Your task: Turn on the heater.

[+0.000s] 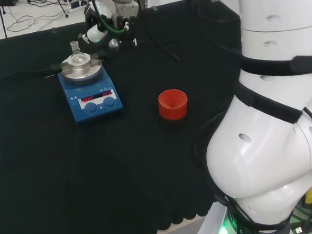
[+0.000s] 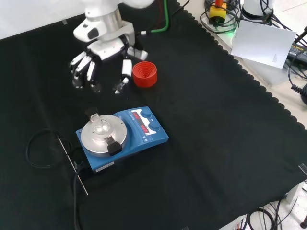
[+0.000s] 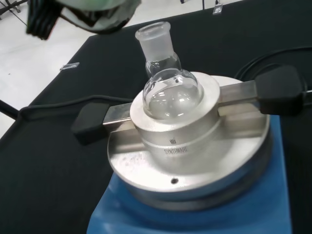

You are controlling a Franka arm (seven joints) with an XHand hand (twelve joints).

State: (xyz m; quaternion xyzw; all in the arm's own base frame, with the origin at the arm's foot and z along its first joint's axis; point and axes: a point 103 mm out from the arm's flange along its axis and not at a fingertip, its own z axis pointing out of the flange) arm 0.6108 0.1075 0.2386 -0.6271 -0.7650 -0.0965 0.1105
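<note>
We see heater [image 2: 122,136] mid-surface [image 2: 216,143], flask [image 2: 99,125] seated in its block for heating. Robot hand [image 2: 96,60] beyond heater, fingers relaxed, empty, knobs [image 2: 146,123] untouched; red ring [image 2: 144,74] beside robot hand.

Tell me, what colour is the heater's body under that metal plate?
Blue; the heater shows it best in the front view.

Red digits glow on the heater [image 2: 144,125] front panel, too small to read. The engraved print on its metal block [image 3: 181,139] reads SYNTHWARE.
</note>
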